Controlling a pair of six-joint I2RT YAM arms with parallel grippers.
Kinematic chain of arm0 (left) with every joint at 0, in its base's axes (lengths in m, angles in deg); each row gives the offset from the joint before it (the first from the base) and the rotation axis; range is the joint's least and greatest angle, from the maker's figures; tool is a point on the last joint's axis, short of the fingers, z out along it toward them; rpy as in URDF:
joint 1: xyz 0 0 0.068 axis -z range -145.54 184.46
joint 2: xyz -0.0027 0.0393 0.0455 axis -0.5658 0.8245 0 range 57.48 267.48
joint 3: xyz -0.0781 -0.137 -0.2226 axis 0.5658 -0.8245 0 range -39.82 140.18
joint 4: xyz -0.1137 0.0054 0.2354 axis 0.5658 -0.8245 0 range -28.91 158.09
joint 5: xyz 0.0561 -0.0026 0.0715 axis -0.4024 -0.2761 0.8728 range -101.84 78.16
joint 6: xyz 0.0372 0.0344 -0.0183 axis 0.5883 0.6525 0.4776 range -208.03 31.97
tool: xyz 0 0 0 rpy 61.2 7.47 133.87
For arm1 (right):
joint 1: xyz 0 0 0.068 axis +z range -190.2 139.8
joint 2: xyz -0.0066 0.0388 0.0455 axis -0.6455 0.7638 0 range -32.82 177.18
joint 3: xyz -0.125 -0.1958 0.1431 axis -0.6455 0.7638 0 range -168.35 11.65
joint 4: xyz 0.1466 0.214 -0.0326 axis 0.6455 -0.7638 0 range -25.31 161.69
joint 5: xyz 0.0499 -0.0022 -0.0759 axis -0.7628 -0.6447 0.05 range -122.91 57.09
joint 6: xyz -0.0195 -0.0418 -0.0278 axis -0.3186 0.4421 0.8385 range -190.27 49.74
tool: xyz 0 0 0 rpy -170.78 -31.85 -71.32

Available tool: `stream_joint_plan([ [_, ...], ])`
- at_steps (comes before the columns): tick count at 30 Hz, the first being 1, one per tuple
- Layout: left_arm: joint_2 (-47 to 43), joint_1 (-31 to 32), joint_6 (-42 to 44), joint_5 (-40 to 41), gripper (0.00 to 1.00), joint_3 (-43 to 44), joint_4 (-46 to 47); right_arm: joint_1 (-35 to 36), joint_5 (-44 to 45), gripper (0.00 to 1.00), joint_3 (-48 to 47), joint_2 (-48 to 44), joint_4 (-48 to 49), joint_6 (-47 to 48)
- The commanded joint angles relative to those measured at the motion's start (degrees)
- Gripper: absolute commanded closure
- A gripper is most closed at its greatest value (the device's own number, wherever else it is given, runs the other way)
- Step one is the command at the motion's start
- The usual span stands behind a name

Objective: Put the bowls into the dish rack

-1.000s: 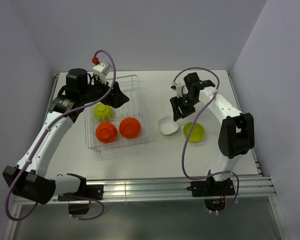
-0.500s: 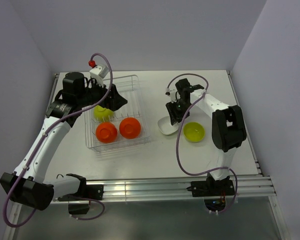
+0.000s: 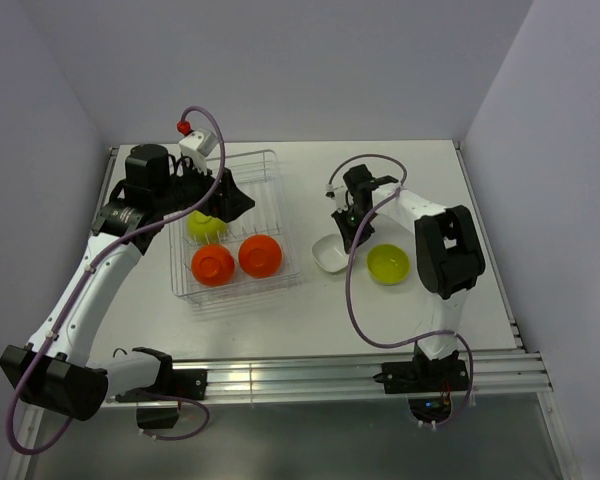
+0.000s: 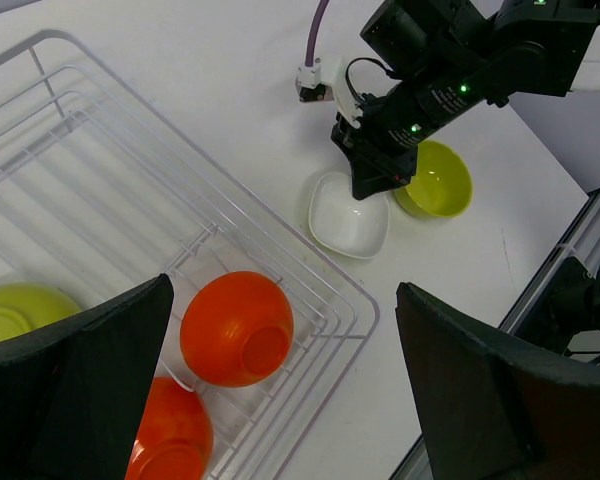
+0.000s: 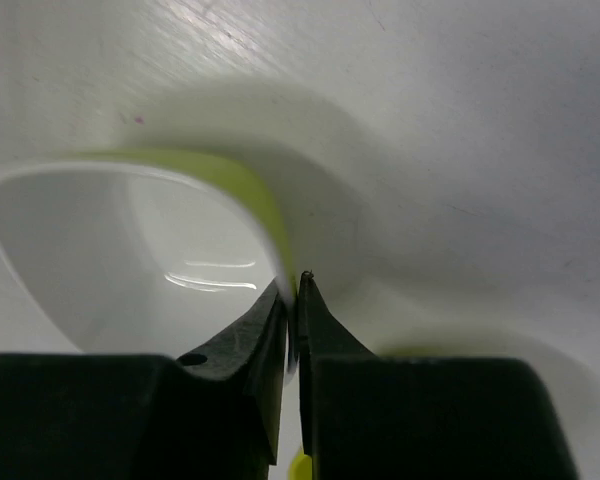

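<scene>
A pale table (image 3: pixel 400 310) fills the middle of the overhead view, with walls on three sides. The left arm (image 3: pixel 90 290) climbs from the lower left corner toward the upper left. The right arm (image 3: pixel 445 250) rises from the bottom, right of centre, and folds back toward the middle.

The rack (image 3: pixel 255 185) sits left of centre, its long sides running up the frame. Three bowls lie in its lower half. A racked lime bowl (image 3: pixel 206 224) is toward the left side. Below it two orange bowls (image 3: pixel 213 265) sit side by side, close together. In the left wrist view the one nearer the rack's corner is tipped so that its foot ring shows.

Just right of the rack, and apart from its wire, the white bowl (image 3: pixel 330 254) rests on the table, mouth up. A loose lime bowl (image 3: pixel 388 263), also mouth up, sits near it on the right.

The left gripper (image 3: pixel 232 198) hangs over the rack, just above the racked lime bowl in the frame. Its jaws are spread wide with nothing between them.

The right gripper (image 3: pixel 348 236) is down at the white bowl's upper right rim. In its wrist view the two fingertips (image 5: pixel 270 300) are almost together and pinch the thin rim between them, one inside the bowl and one outside.
</scene>
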Motion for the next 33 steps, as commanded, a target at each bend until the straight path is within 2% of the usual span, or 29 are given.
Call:
stream_joint_plan([
  [1,-0.1,-0.3,-0.1,-1.7,0.01,-0.2,2.0,0.3,1.4,0.91,0.5,-0.8,2.5,-0.2],
  [2,0.1,-0.3,-0.2,-2.0,0.0,-0.2,2.0,0.3,1.1,0.98,0.5,-1.2,2.5,0.1],
  [3,0.2,-0.3,-0.2,-2.5,0.01,-0.3,2.0,0.3,1.1,1.0,0.6,-2.2,2.6,0.3],
  [7,1.3,-0.2,-2.9,-5.9,0.01,1.0,2.6,-1.2,-3.5,1.0,0.2,-7.4,1.9,1.3],
  [10,2.4,0.1,-6.6,-0.9,0.01,2.6,3.4,-5.8,-12.5,1.0,-1.7,-13.1,1.8,-0.5],
  [13,3.4,0.7,-10.2,1.7,0.01,3.8,4.2,-10.6,-20.9,1.0,-3.0,-18.2,4.8,-5.2],
  [15,3.5,1.6,-13.6,2.5,0.01,3.6,7.2,-12.5,-26.3,1.0,-4.0,-20.8,7.4,-12.0],
  [18,3.4,3.3,-17.8,4.2,0.0,2.9,12.8,-12.6,-30.7,1.0,-3.7,-23.2,13.4,-18.2],
  [22,5.9,9.2,-21.3,5.1,0.01,4.3,16.3,-12.7,-37.4,1.0,-1.1,-24.9,23.7,-29.0],
  [26,9.8,11.0,-27.8,0.7,0.0,4.7,20.1,-12.4,-40.9,1.0,-0.6,-24.1,27.6,-35.1],
  [29,10.6,11.3,-33.0,-2.0,0.01,3.4,24.3,-11.9,-39.9,1.0,-0.1,-24.9,27.4,-34.5],
  [33,11.4,12.4,-33.3,-1.5,0.0,3.7,25.2,-10.5,-39.6,1.0,0.5,-25.8,27.0,-33.0],
])
